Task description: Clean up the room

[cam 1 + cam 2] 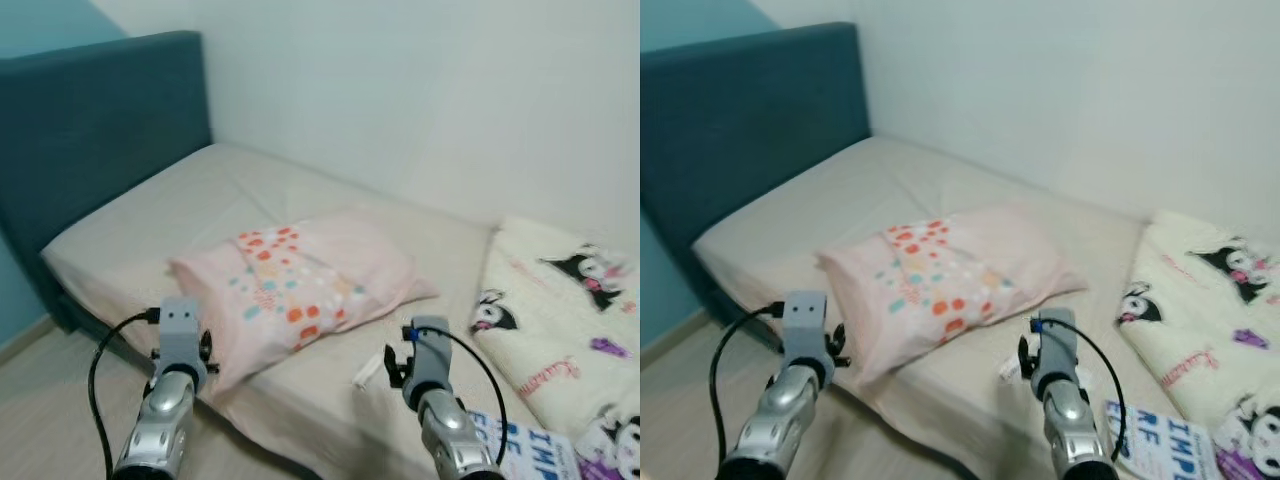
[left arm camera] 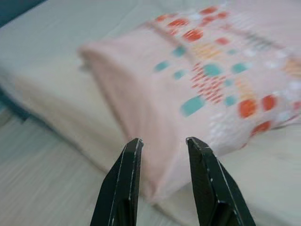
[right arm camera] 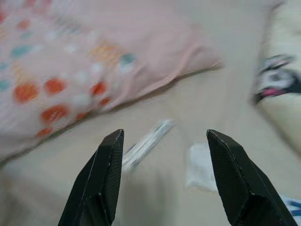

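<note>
A pink pillow (image 1: 300,290) with coloured dots lies across the middle of the beige bed (image 1: 190,200). My left gripper (image 2: 162,143) is raised at the bed's front edge, fingers open, pointing at the pillow's near corner (image 2: 160,183). My right gripper (image 3: 164,136) is open above the mattress, just short of a small white wrapper (image 3: 146,143) and a white scrap (image 3: 202,167). The wrapper (image 1: 368,372) lies near the front edge, right of the pillow. A cream cartoon blanket (image 1: 570,300) is piled on the right of the bed.
A teal headboard (image 1: 90,130) stands at the left against a white wall. A printed book or paper (image 1: 535,450) with blue letters lies at the front right beside the blanket. Light wooden floor (image 1: 50,400) runs along the bed's front.
</note>
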{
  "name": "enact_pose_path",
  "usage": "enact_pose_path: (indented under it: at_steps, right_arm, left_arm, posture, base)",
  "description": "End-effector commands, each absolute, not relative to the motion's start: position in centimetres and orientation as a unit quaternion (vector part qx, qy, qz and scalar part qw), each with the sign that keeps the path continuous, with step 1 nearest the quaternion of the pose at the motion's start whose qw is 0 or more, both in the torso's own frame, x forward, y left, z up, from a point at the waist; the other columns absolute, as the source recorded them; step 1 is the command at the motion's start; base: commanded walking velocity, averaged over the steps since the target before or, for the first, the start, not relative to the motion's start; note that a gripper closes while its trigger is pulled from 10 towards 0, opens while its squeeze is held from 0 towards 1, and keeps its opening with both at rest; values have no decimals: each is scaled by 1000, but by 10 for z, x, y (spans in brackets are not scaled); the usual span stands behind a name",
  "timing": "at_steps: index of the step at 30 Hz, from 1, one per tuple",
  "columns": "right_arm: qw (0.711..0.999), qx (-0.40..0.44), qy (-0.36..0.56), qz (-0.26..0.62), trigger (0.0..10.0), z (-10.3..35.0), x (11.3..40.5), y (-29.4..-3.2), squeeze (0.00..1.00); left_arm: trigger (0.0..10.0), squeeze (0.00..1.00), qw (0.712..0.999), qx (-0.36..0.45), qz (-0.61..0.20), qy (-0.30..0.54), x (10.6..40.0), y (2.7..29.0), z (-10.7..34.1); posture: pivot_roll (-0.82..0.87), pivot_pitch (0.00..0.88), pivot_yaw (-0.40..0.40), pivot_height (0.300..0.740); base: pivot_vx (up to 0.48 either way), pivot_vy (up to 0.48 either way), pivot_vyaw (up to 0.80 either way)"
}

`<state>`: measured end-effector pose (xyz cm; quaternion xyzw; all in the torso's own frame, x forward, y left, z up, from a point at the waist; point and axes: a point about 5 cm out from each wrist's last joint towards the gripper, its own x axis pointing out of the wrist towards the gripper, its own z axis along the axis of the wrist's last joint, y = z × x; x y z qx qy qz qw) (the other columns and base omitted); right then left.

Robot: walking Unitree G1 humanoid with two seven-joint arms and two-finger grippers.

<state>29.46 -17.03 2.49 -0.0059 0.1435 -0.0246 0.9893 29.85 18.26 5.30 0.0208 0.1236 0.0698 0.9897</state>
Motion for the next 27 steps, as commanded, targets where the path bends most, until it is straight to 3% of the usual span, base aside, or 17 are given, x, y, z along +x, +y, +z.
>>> enact_pose_path:
  at_steps: [1, 25, 27]
  right_arm:
    - [991, -11, 134, -24, 10000, 25, 292, -169, 0]
    - [992, -58, 109, -23, 10000, 28, 291, -172, 0]
    - [993, -58, 99, -17, 10000, 29, 291, -171, 0]
  left_arm:
    - [10000, 0, 988, 28, 71, 138, 295, 186, 45]
    - [10000, 0, 991, 13, 70, 113, 295, 186, 49]
    - [10000, 0, 992, 9, 66, 111, 295, 185, 50]
  posture:
    - [16, 0, -76, 740]
    - [12, 0, -73, 740]
    - [13, 0, -74, 740]
  base:
    - [0, 0, -800]
    - [0, 0, -800]
    - [0, 0, 0]
